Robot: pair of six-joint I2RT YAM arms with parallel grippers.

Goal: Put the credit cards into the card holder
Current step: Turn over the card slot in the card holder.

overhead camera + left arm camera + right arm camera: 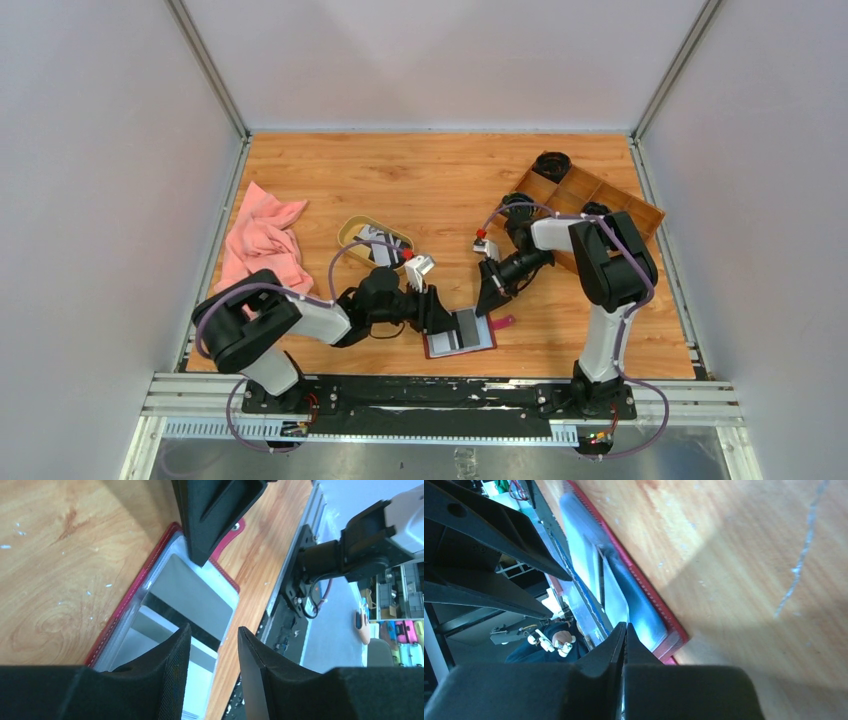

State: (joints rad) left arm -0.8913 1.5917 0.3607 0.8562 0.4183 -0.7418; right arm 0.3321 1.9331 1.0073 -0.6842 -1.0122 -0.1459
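Note:
The dark red card holder (432, 346) lies open near the table's front edge, grey pockets up. In the left wrist view a pale grey credit card (192, 592) with a black stripe lies in the card holder (125, 607). My left gripper (440, 314) (214, 645) hangs over the holder's left side, open, with nothing between its fingers. My right gripper (491, 300) (625, 626) is shut, its tips resting at the holder's right edge (651, 602) by the snap tab (504, 321). More credit cards (378, 239) lie in the oval tan dish (350, 231).
A pink cloth (262, 245) lies crumpled at the left. A brown wooden compartment tray (590, 200) sits at the back right, behind the right arm. The oval dish is just behind the left arm's wrist. The black base rail (430, 395) runs close in front of the holder.

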